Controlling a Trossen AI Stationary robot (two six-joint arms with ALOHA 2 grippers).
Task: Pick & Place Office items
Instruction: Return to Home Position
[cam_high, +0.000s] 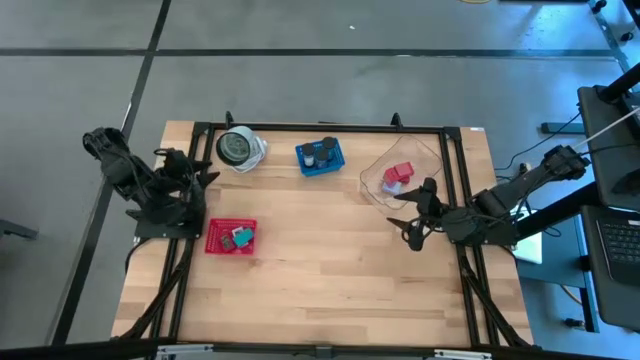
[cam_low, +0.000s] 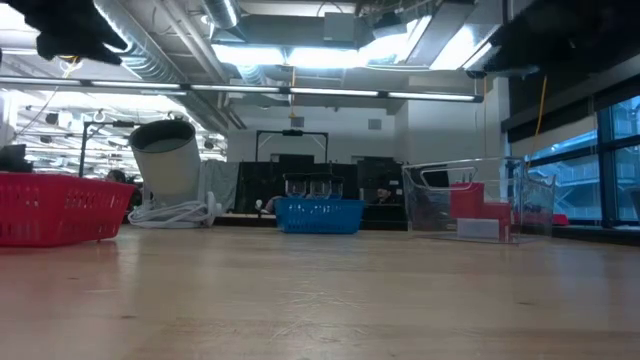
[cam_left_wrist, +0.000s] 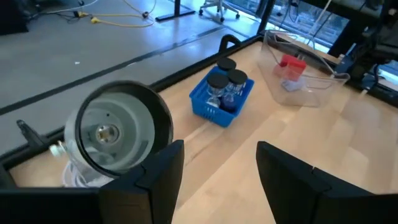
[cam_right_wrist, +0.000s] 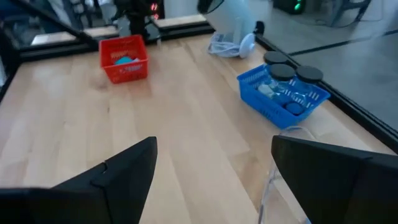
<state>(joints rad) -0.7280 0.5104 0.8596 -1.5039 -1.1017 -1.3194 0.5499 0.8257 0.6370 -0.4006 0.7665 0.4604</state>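
Note:
The office items lie in three containers. Clear jars with black lids (cam_left_wrist: 222, 81) stand in the blue basket (cam_high: 320, 156). Red cubes (cam_left_wrist: 292, 63) sit in the clear tub (cam_high: 404, 171) at the far right. Small teal, red and pale blocks (cam_high: 240, 238) lie in the red tray (cam_high: 231, 236) at the left. My left gripper (cam_left_wrist: 220, 157) hovers open and empty at the table's left edge (cam_high: 203, 181), behind the red tray. My right gripper (cam_right_wrist: 214, 151) hangs open and empty above the table (cam_high: 412, 214), just in front of the clear tub.
A big round grey-and-white hollow cylinder with a coiled white cord stands at the far left, beside the blue basket. A black frame (cam_high: 452, 180) runs along the table's edges. Bare wood (cam_high: 330, 270) fills the middle and near part of the table.

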